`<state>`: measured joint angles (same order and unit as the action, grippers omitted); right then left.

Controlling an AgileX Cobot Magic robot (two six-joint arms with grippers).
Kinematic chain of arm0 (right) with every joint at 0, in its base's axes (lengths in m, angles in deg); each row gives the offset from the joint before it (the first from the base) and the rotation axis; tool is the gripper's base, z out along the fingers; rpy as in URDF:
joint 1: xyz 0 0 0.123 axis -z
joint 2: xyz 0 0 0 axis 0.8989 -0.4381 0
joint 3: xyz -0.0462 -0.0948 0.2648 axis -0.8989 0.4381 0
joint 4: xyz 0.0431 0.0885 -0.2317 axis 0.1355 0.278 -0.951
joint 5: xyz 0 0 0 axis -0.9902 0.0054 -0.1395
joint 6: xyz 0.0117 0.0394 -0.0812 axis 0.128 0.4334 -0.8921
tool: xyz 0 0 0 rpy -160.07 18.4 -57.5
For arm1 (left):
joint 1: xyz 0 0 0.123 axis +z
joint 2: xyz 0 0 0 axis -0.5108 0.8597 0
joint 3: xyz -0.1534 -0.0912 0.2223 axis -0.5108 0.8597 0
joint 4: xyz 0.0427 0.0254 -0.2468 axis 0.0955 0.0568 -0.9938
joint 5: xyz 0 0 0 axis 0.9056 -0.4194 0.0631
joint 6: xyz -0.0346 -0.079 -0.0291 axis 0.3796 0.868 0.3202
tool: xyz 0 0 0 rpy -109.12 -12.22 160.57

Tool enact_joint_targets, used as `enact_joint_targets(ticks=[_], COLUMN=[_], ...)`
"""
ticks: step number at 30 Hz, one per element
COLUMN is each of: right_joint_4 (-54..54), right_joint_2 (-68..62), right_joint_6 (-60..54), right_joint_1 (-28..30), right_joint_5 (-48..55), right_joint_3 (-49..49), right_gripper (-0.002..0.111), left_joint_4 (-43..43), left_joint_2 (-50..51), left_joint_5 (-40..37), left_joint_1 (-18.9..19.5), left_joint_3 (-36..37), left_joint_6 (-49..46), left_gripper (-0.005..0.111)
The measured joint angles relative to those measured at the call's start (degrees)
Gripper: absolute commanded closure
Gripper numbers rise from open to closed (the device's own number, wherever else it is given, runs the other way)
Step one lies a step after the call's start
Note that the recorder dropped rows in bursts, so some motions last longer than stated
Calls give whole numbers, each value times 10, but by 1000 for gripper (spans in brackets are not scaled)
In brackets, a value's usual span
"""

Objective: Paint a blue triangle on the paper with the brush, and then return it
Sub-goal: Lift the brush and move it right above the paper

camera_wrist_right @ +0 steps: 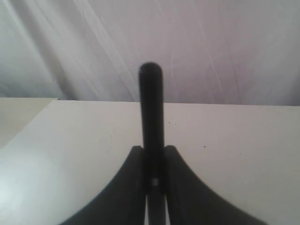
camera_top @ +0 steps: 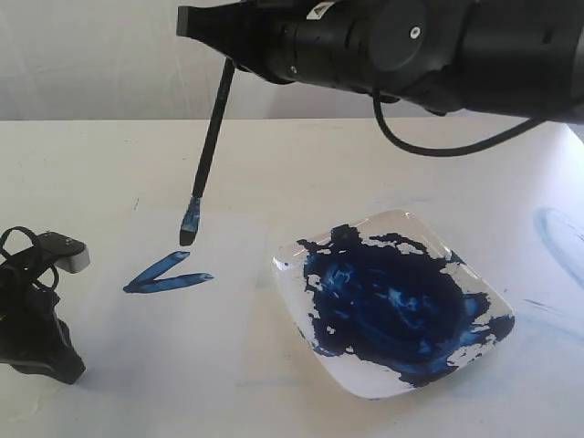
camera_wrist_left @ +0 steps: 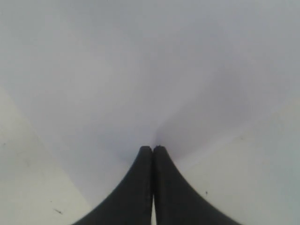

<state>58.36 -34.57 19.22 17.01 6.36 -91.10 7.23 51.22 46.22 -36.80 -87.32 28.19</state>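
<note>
Two blue strokes lie on the paper (camera_top: 205, 319), joined at their left end and open on the right: the blue triangle (camera_top: 178, 279), its third side not yet drawn. My right gripper (camera_top: 196, 23) reaches across from the right and pinches the black handle of the brush (camera_top: 212, 128) between narrow jaws. The brush hangs steeply, its blue bristles over the paper just above the strokes' open end; whether they touch the sheet I cannot tell. My left gripper (camera_wrist_left: 153, 150) rests at the paper's left edge, fingers pressed together with nothing visible between them. A clear plate (camera_top: 285, 274) smeared with dark blue paint (camera_top: 383, 301) sits right of the paper.
</note>
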Motion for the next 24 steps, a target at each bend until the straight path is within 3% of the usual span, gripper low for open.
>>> enact_joint_targets(ticks=[9, 17, 24], right_joint_4=[55, 390, 465], right_joint_2=[-48, -59, -63], right_joint_6=[-3, -318, -356], right_joint_1=[-21, -81, -108], right_joint_5=[-132, -292, -334], right_joint_3=[0, 0, 0], right_gripper=[108, 108, 108], left_joint_4=[0, 0, 0], left_joint_2=[0, 0, 0], left_joint_5=[-3, -4, -4], left_joint_1=[0, 0, 0], left_joint_3=[0, 0, 0], left_joint_6=[0, 0, 0], left_gripper=[107, 107, 107])
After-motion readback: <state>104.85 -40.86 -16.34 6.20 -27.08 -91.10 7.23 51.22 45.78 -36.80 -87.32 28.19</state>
